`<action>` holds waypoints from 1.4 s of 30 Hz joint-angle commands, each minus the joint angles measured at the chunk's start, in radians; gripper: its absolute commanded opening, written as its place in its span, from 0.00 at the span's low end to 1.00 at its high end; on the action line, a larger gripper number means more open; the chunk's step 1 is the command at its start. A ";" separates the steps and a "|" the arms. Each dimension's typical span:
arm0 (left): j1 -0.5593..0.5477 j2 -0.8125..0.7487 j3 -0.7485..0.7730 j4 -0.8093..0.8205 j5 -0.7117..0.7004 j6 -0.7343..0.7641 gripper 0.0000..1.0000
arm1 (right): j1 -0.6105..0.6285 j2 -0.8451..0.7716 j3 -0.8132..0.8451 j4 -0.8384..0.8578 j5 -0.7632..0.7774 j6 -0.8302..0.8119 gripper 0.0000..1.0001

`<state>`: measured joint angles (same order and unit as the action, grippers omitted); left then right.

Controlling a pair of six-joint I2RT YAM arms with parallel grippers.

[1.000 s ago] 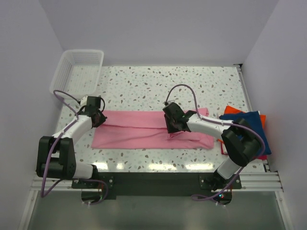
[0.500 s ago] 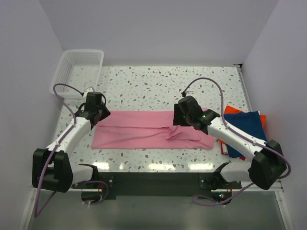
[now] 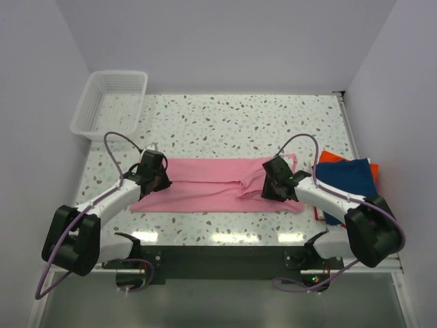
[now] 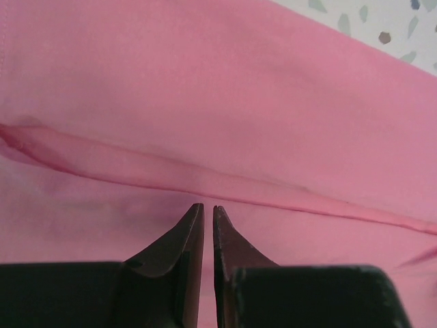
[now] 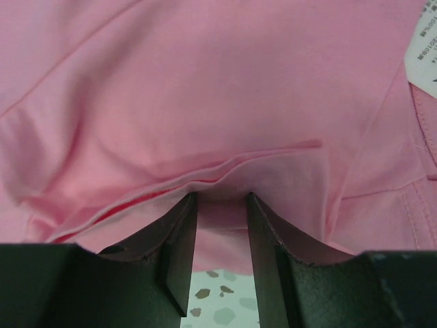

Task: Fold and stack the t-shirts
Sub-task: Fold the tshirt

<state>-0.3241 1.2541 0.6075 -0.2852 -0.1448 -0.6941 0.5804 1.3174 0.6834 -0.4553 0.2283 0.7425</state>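
Observation:
The light pink t-shirt lies on the table as a long band folded lengthwise. My left gripper rests low on its left end. In the left wrist view it is shut, with pink cloth all around and a fold edge just beyond the tips. My right gripper is on the shirt's right part. In the right wrist view it is open, its tips against a raised fold of pink cloth. The navy t-shirt lies folded on the orange-red one at the right.
A white mesh basket stands at the back left corner. White walls close in the table on three sides. A white label shows on the shirt in the right wrist view. Speckled tabletop shows between my right fingers.
Both grippers have come down toward the near side onto the shirt. The left one moved right, in from the shirt's left end. The right one moved right and nearer.

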 commanded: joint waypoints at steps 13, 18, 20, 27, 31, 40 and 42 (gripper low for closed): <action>-0.044 0.015 -0.195 0.127 -0.052 -0.153 0.10 | -0.123 0.324 0.192 0.104 -0.049 -0.057 0.40; -0.111 -0.031 -0.235 0.118 -0.036 -0.261 0.10 | -0.171 0.553 0.491 0.000 0.018 -0.214 0.41; -0.162 -0.033 -0.241 0.121 -0.023 -0.316 0.11 | -0.182 0.624 0.640 -0.040 0.046 -0.271 0.41; -0.366 0.076 -0.200 0.194 0.004 -0.481 0.11 | -0.209 0.974 1.125 -0.138 0.119 -0.517 0.43; -0.455 0.220 -0.099 0.270 0.045 -0.527 0.12 | -0.214 1.178 1.434 -0.152 0.063 -0.604 0.43; -0.512 0.420 0.112 0.330 0.103 -0.509 0.13 | -0.215 1.306 1.725 -0.073 -0.026 -0.703 0.60; -0.512 0.395 0.133 0.311 0.094 -0.487 0.14 | -0.217 1.265 1.711 -0.040 -0.024 -0.724 0.66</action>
<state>-0.8322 1.6573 0.7166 0.1047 -0.0536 -1.2110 0.3668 2.6167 2.3680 -0.5457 0.2405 0.0887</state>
